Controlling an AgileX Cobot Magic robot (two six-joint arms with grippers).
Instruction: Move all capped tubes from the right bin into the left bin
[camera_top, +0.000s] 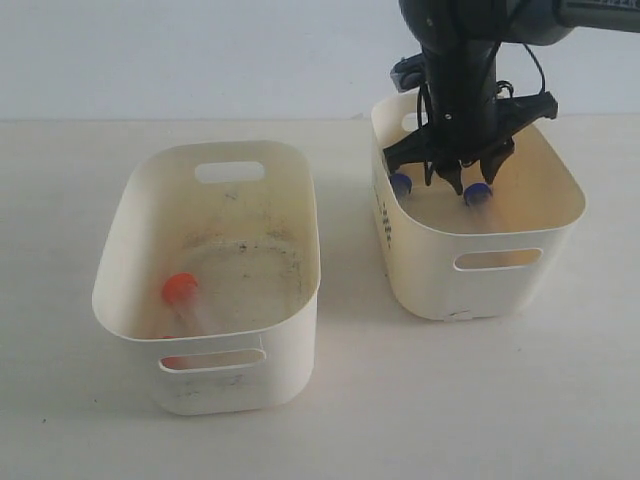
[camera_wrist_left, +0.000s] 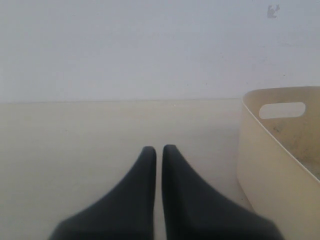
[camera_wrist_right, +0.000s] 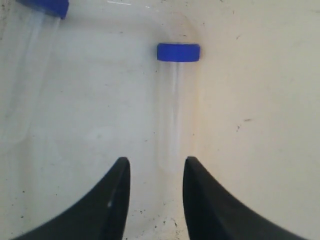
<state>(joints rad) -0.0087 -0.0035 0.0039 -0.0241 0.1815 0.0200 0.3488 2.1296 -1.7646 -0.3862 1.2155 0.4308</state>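
Right wrist view: two blue-capped tubes lie on the floor of the right bin (camera_wrist_right: 260, 100). The nearer tube (camera_wrist_right: 172, 110) points straight away from the right pincer (camera_wrist_right: 156, 162), and its capless end lies in the gap between the two black fingers. The other tube (camera_wrist_right: 25, 65) lies apart from it on the same floor. The pincer is spread wider than the tube and grips nothing. I judge these tubes light and stiff, clear hard plastic that will not give under a squeeze. They are smooth and round, so likely to roll or squirt out of a glancing pinch. The best hold looks to be across the bare body toward the cap (camera_wrist_right: 178, 52), where the cap's wider edge would check a slide. The floor seems to curve up into the wall just beside the tube, so the finger on that side has little room. In the exterior view the right arm drops steeply into the right bin, wrist down, pincer (camera_top: 470, 172) low over the two caps. The left bin (camera_top: 130, 200), beside the right bin, holds an orange-capped tube (camera_top: 185, 295). The left pincer (camera_wrist_left: 159, 150) is closed to a thin slit, empty, hanging over bare surface (camera_wrist_left: 75, 140) well away from the right bin.
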